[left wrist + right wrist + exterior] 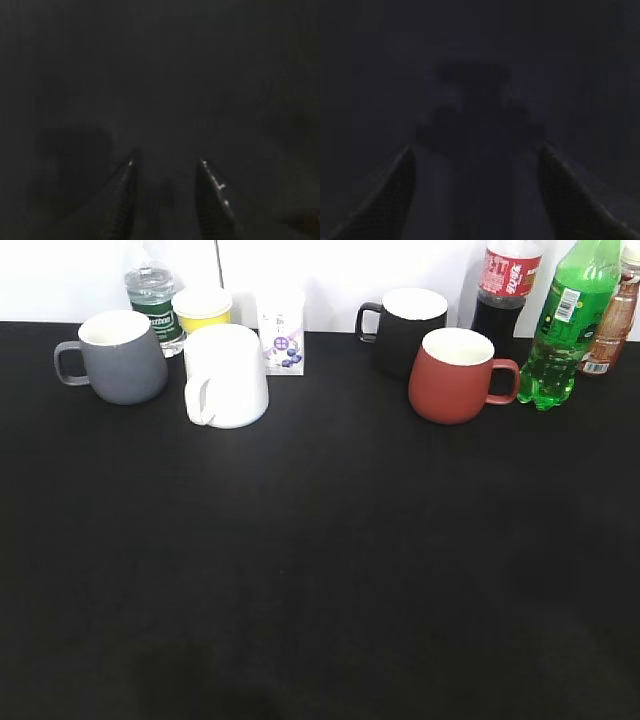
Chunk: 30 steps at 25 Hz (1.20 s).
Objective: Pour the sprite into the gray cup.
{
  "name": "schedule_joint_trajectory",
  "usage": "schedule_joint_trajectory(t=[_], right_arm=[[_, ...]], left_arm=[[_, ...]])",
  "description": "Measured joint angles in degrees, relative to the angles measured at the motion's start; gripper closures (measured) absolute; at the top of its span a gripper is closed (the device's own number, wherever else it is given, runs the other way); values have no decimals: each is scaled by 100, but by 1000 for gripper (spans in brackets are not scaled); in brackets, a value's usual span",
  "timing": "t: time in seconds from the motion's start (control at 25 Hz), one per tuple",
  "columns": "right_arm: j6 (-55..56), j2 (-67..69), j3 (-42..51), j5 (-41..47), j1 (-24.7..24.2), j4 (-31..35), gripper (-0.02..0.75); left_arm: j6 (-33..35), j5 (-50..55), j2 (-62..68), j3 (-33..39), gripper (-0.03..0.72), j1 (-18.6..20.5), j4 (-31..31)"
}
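Four mugs are standing along the back of the black desk (320, 570): the gray cup (120, 358), a white mug (227, 375), a black mug (408, 328) and a red mug (456, 375). Taking the red mug as landmark, the gray cup is sitting far to its left, upright, handle pointing left, white inside showing. The white mug is standing just right of the gray cup, between it and the red mug. The black mug is sitting just behind and left of the red mug. Four bottles are counted: the sprite (566, 325) is standing upright just right of the red mug's handle; a dark cola bottle (503, 290) is standing behind the red mug; a brown bottle (612, 320) is standing partly hidden behind the sprite; a small clear water bottle (152, 295) is standing behind the gray cup. One yellow cup (203, 308) and one small white carton (281, 335) are also sitting behind the white mug. Neither arm is appearing in the exterior view. The left gripper (167, 165) is showing its fingers parted and holding nothing, over a dark surface. The right gripper (476, 150) is standing spread wider, also empty.
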Motion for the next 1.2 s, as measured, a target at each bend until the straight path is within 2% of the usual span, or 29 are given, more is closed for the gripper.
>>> schedule_joint_trajectory(t=[0.16,0.28,0.4,0.64,0.92,0.96,1.0,1.12,1.2], right_arm=[[-64,-2150,1010,932,0,214,164],[-64,-3167,1250,1261,0,220,164],[-64,-3343,1263,1292,0,240,164],[-64,-3343,1263,1297,0,247,164],[-64,-3449,1263,1297,-6,251,164],[-68,-3541,1263,1297,-117,273,164],[-68,-3636,1263,1297,-428,300,164],[-68,-4202,1263,1303,-1808,312,164],[-68,-4778,1263,1308,-2093,312,164]], left_arm=[[0,344,-366,33,314,0,55],[0,350,-425,137,300,0,-45],[5,321,-425,137,300,0,-316],[5,321,-425,137,305,0,-367],[5,273,-466,143,416,16,-379],[5,177,-579,143,433,128,-393],[5,63,-728,149,444,345,-419],[5,-272,-1415,149,449,1065,-423],[5,-308,-1856,166,449,1360,-423]])
